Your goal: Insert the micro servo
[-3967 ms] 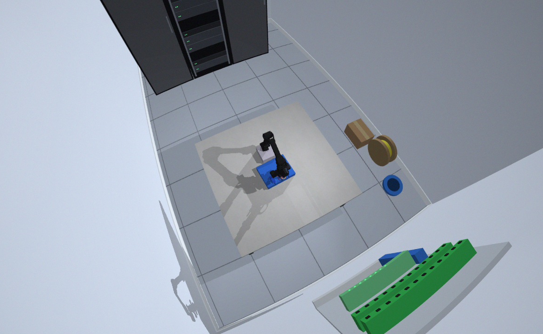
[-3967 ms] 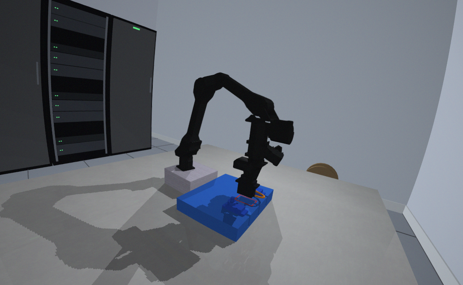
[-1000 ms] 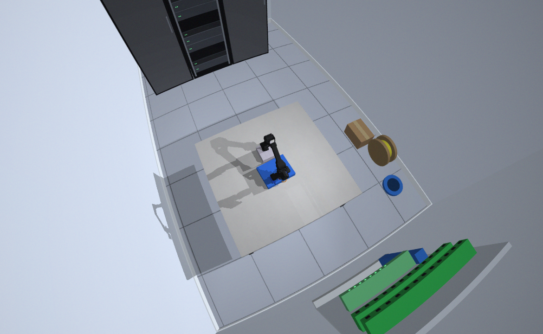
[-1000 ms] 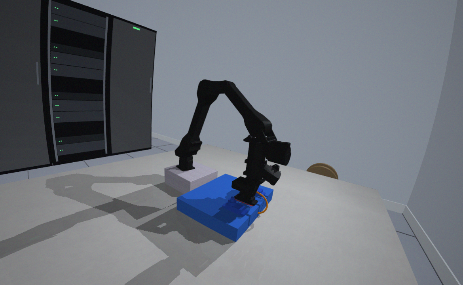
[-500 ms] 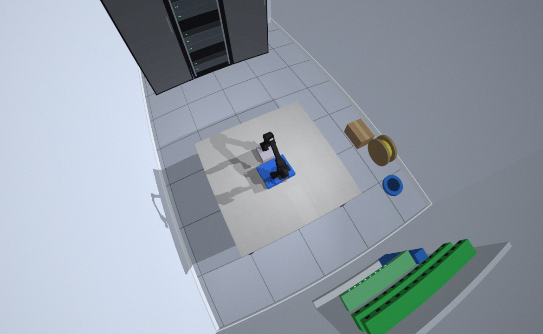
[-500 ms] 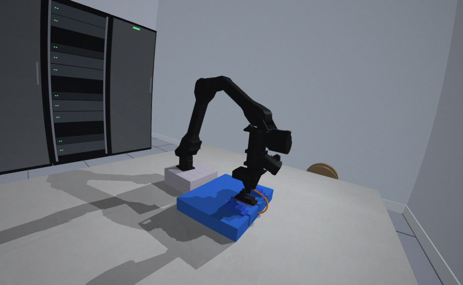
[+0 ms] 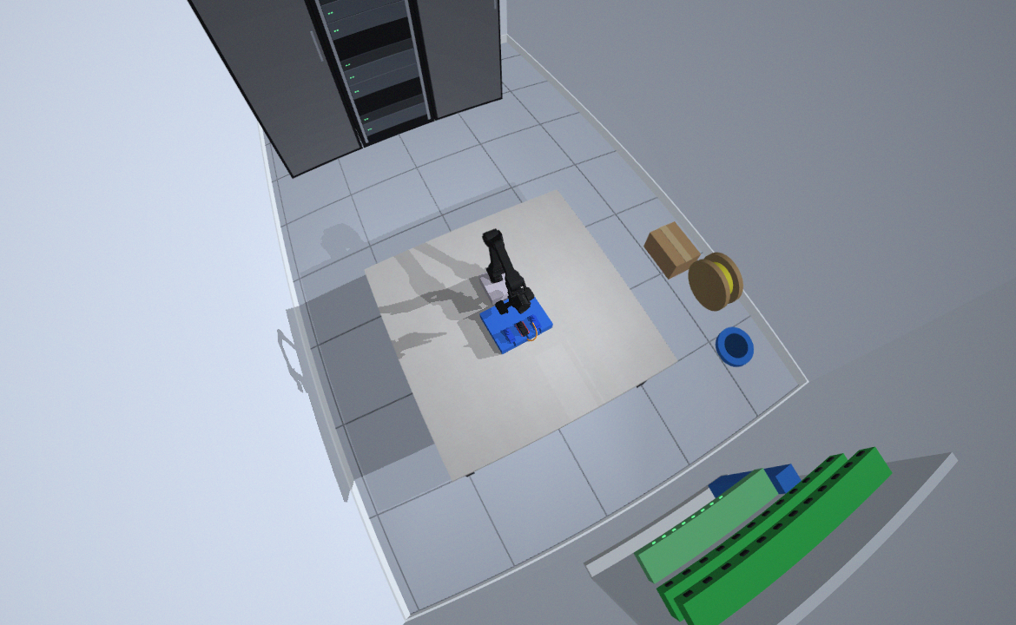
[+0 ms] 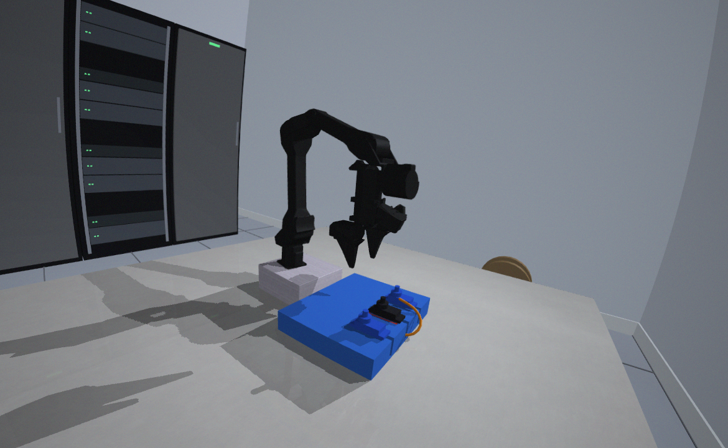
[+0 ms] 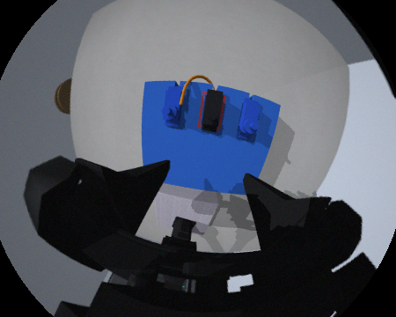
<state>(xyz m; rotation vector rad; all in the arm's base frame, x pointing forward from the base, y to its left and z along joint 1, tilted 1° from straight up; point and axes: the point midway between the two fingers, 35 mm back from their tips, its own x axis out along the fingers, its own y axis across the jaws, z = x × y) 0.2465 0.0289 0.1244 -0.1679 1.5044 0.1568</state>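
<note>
The blue deck (image 7: pixel 496 317) (image 8: pixel 322 300) (image 9: pixel 202 154) rests near the middle of the tabletop (image 7: pixel 589 311) (image 8: pixel 494 362) (image 9: pixel 119 57), well inside all four edges. The black micro servo (image 7: pixel 523 327) (image 8: pixel 387 310) (image 9: pixel 211 110) stands in the red-marked middle pocket, between two blue servos, output shaft (image 8: pixel 381 301) up. It appears level; full contact under both ears cannot be confirmed. The orange cable (image 7: pixel 535 334) (image 8: pixel 420 323) (image 9: pixel 198 76) arches out past the deck edge at the notched side; its seating in the notch cannot be verified.

Handling (estimate): light, rigid body with smooth sides; flexible cable; shaft and ears are the delicate parts. If regrasping is required, grip the long body sides, avoiding shaft and cable. The neighbouring servos limit finger room on both sides.

The gripper (image 7: pixel 515 305) (image 8: pixel 362 261) (image 9: pixel 208 171) is almost fully open and holds nothing. Its tips hang above the deck, apart from the servo, toward the arm's base block (image 7: pixel 491 289) (image 8: pixel 283 278) (image 9: pixel 185 202). The block sits between the deck and the tabletop edge facing the cabinet (image 7: pixel 263 77) (image 8: pixel 205 139). Upward travel appears unobstructed. Release is complete; placement appears nearly finished, pending the cable check. The spool (image 7: pixel 708 287) (image 8: pixel 506 267) (image 9: pixel 63 97) lies beyond the right-hand edge of the tabletop in the top view.
</note>
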